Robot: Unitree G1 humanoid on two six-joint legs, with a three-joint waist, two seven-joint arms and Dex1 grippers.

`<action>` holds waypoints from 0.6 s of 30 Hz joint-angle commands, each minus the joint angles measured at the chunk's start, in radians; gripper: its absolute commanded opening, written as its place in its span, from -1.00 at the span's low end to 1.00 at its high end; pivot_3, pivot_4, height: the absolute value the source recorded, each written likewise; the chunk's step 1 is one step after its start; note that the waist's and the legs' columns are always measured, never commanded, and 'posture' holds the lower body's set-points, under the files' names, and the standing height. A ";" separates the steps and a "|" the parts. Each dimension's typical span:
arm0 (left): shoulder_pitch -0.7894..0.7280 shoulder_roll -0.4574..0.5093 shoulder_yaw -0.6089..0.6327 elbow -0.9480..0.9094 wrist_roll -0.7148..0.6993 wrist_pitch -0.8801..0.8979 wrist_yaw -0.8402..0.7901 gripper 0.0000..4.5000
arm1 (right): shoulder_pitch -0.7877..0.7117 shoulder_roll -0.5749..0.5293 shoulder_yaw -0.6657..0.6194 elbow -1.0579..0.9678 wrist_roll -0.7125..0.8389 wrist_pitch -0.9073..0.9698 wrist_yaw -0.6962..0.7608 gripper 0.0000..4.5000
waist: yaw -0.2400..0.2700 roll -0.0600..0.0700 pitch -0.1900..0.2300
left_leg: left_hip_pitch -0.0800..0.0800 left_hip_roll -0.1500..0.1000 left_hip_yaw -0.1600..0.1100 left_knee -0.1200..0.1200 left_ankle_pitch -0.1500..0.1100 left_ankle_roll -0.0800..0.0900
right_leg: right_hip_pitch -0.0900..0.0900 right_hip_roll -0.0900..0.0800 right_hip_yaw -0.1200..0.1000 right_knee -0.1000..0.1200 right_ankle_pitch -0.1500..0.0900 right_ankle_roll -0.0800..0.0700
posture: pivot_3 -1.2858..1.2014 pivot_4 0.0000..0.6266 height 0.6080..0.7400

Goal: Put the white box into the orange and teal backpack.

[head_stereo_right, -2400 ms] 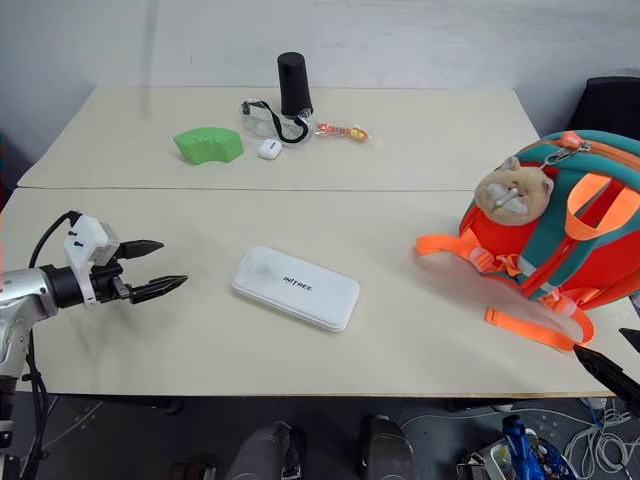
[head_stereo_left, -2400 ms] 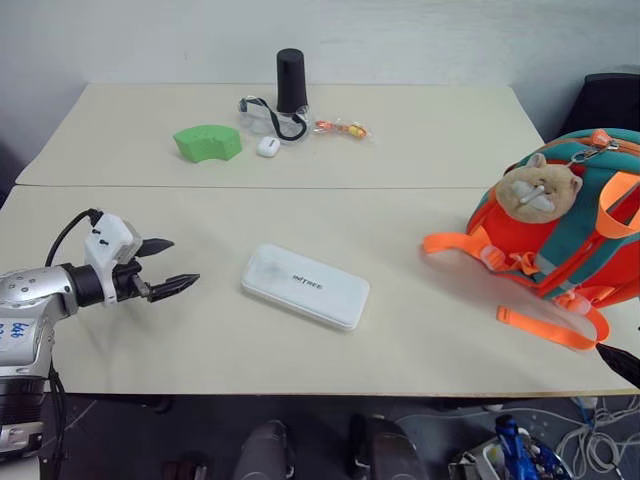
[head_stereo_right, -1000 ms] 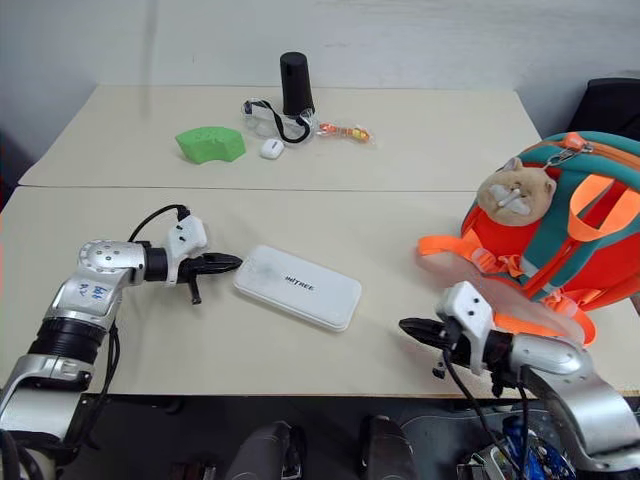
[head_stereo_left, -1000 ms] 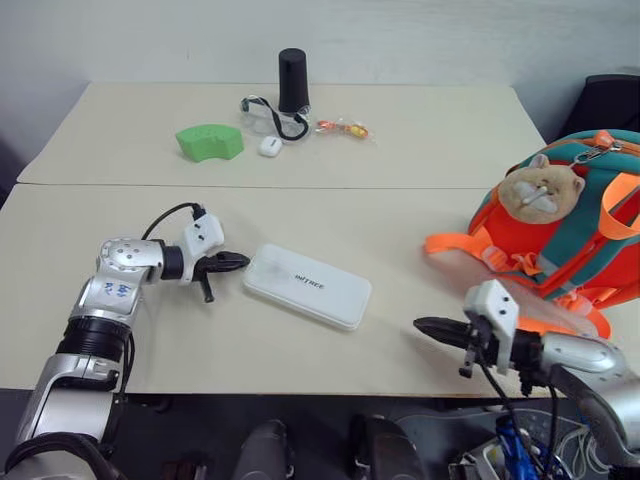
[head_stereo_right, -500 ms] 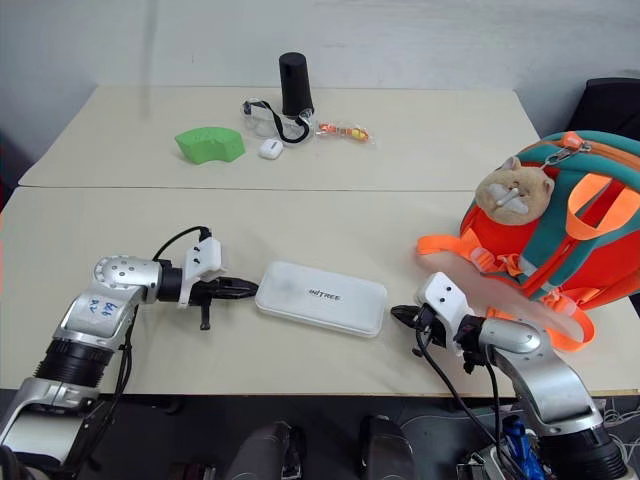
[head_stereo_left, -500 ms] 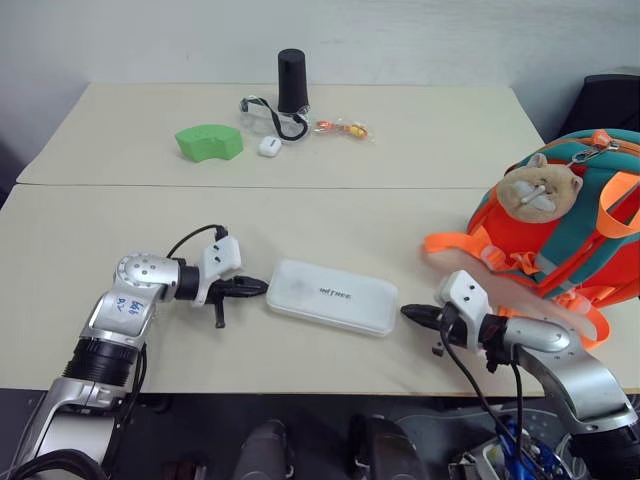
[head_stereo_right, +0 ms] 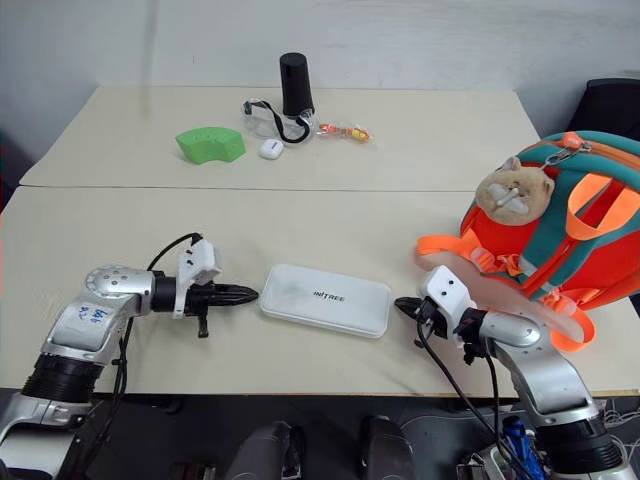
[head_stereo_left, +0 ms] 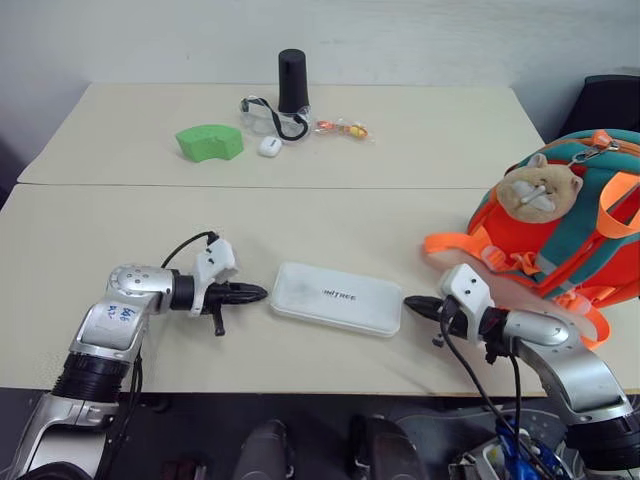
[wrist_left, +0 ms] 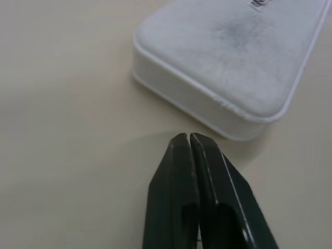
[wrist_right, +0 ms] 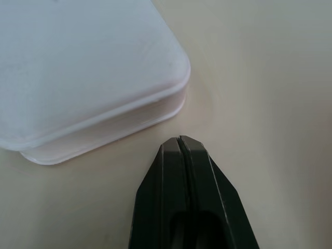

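The white box (head_stereo_left: 337, 298) lies flat on the near table, lettering up. My left gripper (head_stereo_left: 262, 293) is shut, its tip just off the box's left end with a small gap, as the left wrist view shows between my left gripper (wrist_left: 187, 136) and the white box (wrist_left: 228, 62). At the box's right end my right gripper (head_stereo_left: 408, 302) is shut too, a short way off the corner of the white box (wrist_right: 78, 72). The orange and teal backpack (head_stereo_left: 565, 235), with a plush hamster on its front, stands at the table's right edge.
On the far table stand a black cylinder (head_stereo_left: 292, 81), clear goggles (head_stereo_left: 262, 116), a small white case (head_stereo_left: 268, 146), a green curved block (head_stereo_left: 209, 141) and a sweet wrapper (head_stereo_left: 340, 128). Orange straps (head_stereo_left: 462, 243) trail from the backpack towards my right arm.
Both arms came in from the table's sides to the box's two ends. The box was pushed right and turned nearly square to the table's front edge. In the last half second little moved.
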 commanded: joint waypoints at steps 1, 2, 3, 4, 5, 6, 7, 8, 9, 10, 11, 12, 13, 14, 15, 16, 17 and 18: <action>-0.041 0.025 0.055 0.014 -0.104 0.189 -0.028 -0.46 | 0.000 -0.002 -0.001 0.003 -0.011 -0.025 0.012 -1.00 | -0.001 0.000 0.000 | 0.000 0.000 0.000 0.000 0.000 0.000 | 0.000 0.000 0.000 0.000 0.000 0.000 | 0.03 -0.52 1.00; -0.050 0.032 0.062 0.015 -0.143 0.262 -0.049 -0.33 | 0.001 -0.004 0.004 0.006 -0.016 -0.032 0.016 -1.00 | -0.002 0.000 0.000 | 0.000 0.000 0.000 0.000 0.000 0.000 | 0.000 0.000 0.000 0.000 0.000 0.000 | 0.03 -0.52 1.00; -0.059 0.039 0.068 0.016 -0.184 0.335 -0.069 -0.18 | 0.000 -0.005 0.008 0.009 -0.021 -0.038 0.022 -1.00 | -0.003 0.000 0.000 | 0.000 0.000 0.000 0.000 0.000 0.000 | 0.000 0.000 -0.001 0.000 0.000 0.000 | 0.03 -0.52 1.00; -0.068 0.043 0.073 0.017 -0.215 0.395 -0.078 -0.03 | -0.001 -0.006 0.011 0.011 -0.025 -0.043 0.026 -1.00 | -0.003 0.000 0.000 | 0.000 0.000 0.000 0.000 0.000 0.000 | 0.000 0.000 0.000 0.001 0.000 0.000 | 0.03 -0.52 1.00; -0.076 0.045 0.075 0.019 -0.235 0.433 -0.079 0.10 | -0.002 -0.005 0.012 0.011 -0.027 -0.045 0.030 -1.00 | -0.004 0.000 0.000 | 0.000 0.000 0.000 0.000 0.000 0.000 | 0.000 0.001 0.000 0.001 0.000 0.000 | 0.03 -0.52 1.00; -0.089 0.045 0.077 0.026 -0.252 0.472 -0.074 0.27 | -0.003 -0.004 0.013 0.012 -0.028 -0.048 0.034 -1.00 | -0.006 0.000 0.000 | 0.000 0.000 0.000 0.000 0.000 0.000 | 0.000 0.001 0.000 0.000 0.000 0.000 | 0.03 -0.52 1.00; -0.103 0.043 0.078 0.036 -0.266 0.505 -0.070 0.41 | -0.004 -0.004 0.013 0.013 -0.028 -0.051 0.039 -1.00 | -0.008 0.000 0.000 | 0.000 0.000 0.000 0.000 0.000 0.000 | 0.000 0.000 0.000 0.000 0.000 0.000 | 0.03 -0.52 1.00; -0.119 0.040 0.076 0.050 -0.275 0.532 -0.062 0.57 | -0.004 -0.005 0.014 0.014 -0.029 -0.053 0.043 -1.00 | -0.009 0.000 0.000 | 0.000 0.000 0.000 0.000 0.000 0.000 | 0.000 0.001 0.000 0.000 0.000 0.000 | 0.03 -0.52 1.00; -0.133 0.037 0.074 0.066 -0.281 0.557 -0.054 0.71 | -0.005 -0.005 0.016 0.015 -0.030 -0.054 0.045 -1.00 | -0.011 0.000 0.000 | 0.000 0.000 -0.001 0.000 0.000 -0.001 | 0.000 0.001 0.000 0.000 0.000 0.000 | 0.03 -0.52 1.00; -0.148 0.032 0.069 0.084 -0.285 0.585 -0.048 0.86 | -0.005 -0.006 0.017 0.016 -0.032 -0.056 0.048 -1.00 | -0.012 0.000 0.000 | 0.000 0.000 -0.001 0.000 0.001 -0.001 | 0.001 0.001 0.000 0.000 0.000 0.000 | 0.03 -0.52 1.00; -0.159 0.031 0.060 0.096 -0.289 0.607 -0.048 0.98 | -0.006 -0.006 0.019 0.016 -0.033 -0.058 0.050 -1.00 | -0.014 0.000 0.000 | 0.000 -0.001 -0.001 0.000 0.001 -0.001 | 0.001 0.001 0.000 0.001 0.000 0.000 | 0.03 -0.52 1.00; -0.167 0.031 0.046 0.105 -0.292 0.625 -0.051 0.98 | -0.006 -0.007 0.020 0.016 -0.035 -0.059 0.053 -1.00 | -0.015 0.000 0.000 | 0.000 0.000 -0.001 0.000 0.001 -0.001 | 0.000 0.001 0.000 0.001 0.000 0.000 | 0.03 -0.52 1.00; -0.176 0.030 0.030 0.114 -0.293 0.638 -0.058 0.98 | -0.005 -0.008 0.022 0.015 -0.037 -0.062 0.057 -1.00 | -0.016 0.000 0.000 | 0.000 0.000 -0.001 0.000 0.001 -0.001 | 0.000 0.001 0.000 0.001 0.000 0.000 | 0.03 -0.52 1.00; -0.183 0.030 0.017 0.121 -0.291 0.641 -0.061 0.98 | -0.004 -0.009 0.024 0.014 -0.039 -0.064 0.060 -1.00 | -0.016 0.000 0.000 | 0.000 0.000 -0.001 0.000 0.001 -0.001 | 0.000 0.001 0.000 0.001 0.000 0.000 | 0.03 -0.52 1.00; -0.198 0.023 0.005 0.141 -0.290 0.651 -0.060 0.98 | -0.001 -0.011 0.027 0.010 -0.040 -0.068 0.067 -1.00 | -0.016 0.000 0.000 | 0.000 0.000 -0.001 0.000 0.001 -0.001 | 0.000 0.001 0.000 0.002 0.000 0.000 | 0.03 -0.52 1.00; -0.211 0.018 -0.003 0.158 -0.290 0.658 -0.059 0.98 | 0.002 -0.013 0.029 0.007 -0.041 -0.072 0.072 -1.00 | -0.016 0.000 0.000 | 0.000 0.000 -0.001 0.000 0.001 -0.001 | 0.000 0.001 0.000 0.001 0.000 0.000 | 0.03 -0.52 1.00; -0.227 0.009 -0.016 0.177 -0.287 0.666 -0.059 0.98 | 0.006 -0.014 0.030 0.002 -0.044 -0.074 0.075 -1.00 | -0.016 0.000 0.000 | 0.000 0.000 -0.001 0.000 0.001 -0.001 | 0.000 0.002 0.000 0.001 0.000 0.000 | 0.03 -0.52 1.00; -0.240 0.000 -0.034 0.190 -0.283 0.669 -0.061 0.98 | 0.008 -0.013 0.031 -0.002 -0.046 -0.075 0.076 -1.00 | -0.016 0.000 0.000 | 0.000 0.000 -0.001 0.000 0.001 -0.002 | 0.000 0.002 0.000 0.001 0.000 0.000 | 0.03 -0.52 1.00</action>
